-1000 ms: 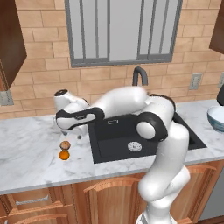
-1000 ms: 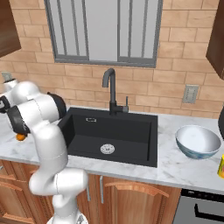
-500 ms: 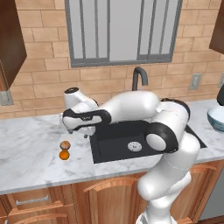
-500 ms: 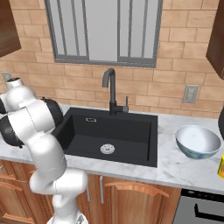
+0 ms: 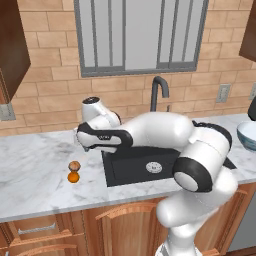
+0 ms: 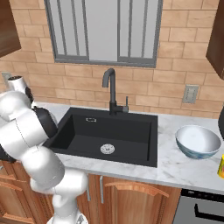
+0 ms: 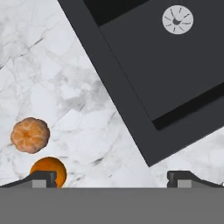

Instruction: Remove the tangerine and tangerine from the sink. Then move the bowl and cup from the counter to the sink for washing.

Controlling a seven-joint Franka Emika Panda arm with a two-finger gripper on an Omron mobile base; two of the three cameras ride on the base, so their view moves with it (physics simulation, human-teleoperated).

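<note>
Two tangerines, one bright orange (image 5: 73, 177) and one duller tan-orange (image 5: 74, 165), lie close together on the marble bench (image 5: 35, 170) near its front edge, just left of the black sink (image 6: 109, 135), whose basin holds only its silver drain disc (image 6: 107, 149). White bowl (image 6: 197, 141) sits on the bench right of the sink, with the yellow cup (image 6: 221, 166) at the front right edge. Gripper (image 7: 111, 177): jaws fully open, holding nothing, above the bench beside the sink's left rim.

The white arm reaches left over the sink (image 5: 145, 167) rim, elbow bent; its gripper (image 7: 111, 177) points down, fingers spread wide, holding nothing.
</note>
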